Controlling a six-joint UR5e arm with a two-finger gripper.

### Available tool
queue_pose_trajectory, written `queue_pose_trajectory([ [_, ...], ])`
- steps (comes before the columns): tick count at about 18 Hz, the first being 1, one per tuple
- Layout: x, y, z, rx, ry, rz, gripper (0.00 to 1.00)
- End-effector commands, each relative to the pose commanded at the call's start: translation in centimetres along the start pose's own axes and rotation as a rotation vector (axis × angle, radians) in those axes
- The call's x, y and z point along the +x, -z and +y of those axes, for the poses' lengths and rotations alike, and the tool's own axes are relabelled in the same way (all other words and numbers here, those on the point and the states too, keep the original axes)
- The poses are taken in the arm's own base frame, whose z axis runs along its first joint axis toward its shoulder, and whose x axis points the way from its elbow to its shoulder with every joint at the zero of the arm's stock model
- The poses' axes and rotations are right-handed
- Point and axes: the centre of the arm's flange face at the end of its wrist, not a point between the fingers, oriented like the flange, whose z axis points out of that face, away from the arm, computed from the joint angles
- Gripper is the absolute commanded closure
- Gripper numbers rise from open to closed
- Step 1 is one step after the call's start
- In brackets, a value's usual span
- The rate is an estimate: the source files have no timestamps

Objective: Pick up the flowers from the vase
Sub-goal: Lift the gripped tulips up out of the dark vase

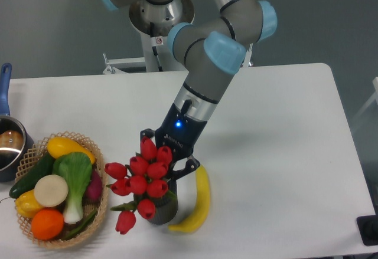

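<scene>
Fixed camera, only view: my claw (pixel 167 175) is down right at the flowers (pixel 142 176), wrist angled in from upper right. Red buds hide most of the fingers, so I can't tell how far they're spread or whether they've got the stems. One dark finger link shows at the right edge of the bunch. Flowers sit in the vase (pixel 162 210), buds leaning left toward the basket (pixel 100 170); vase is upright on the bench (pixel 283 129) near the front edge. My read: approach done, grasp unconfirmed, lift not done. Left to do: close on the stems, pull up and clear of the vase. Banana (pixel 201 203) lies just beside the vase on its right, touching or nearly. Basket of vegetables stands left, a pot (pixel 9 147) at the far left edge. Bench top is plain white and smooth. Grey wall behind, arm base at the back.
</scene>
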Motion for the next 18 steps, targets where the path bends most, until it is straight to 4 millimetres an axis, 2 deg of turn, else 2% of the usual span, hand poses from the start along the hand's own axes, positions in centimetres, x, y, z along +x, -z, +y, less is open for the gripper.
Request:
queue_pose_trajectory([
  [7, 0.3, 4.4, -1.9, 0.082, 0.011, -0.020, 0.66],
  [13, -0.4, 6.8, -4.4, 0.120, 0.055, -0.054, 0.66],
  [18, -0.7, 8.5, -5.7, 0.159, 0.086, -0.055, 0.65],
])
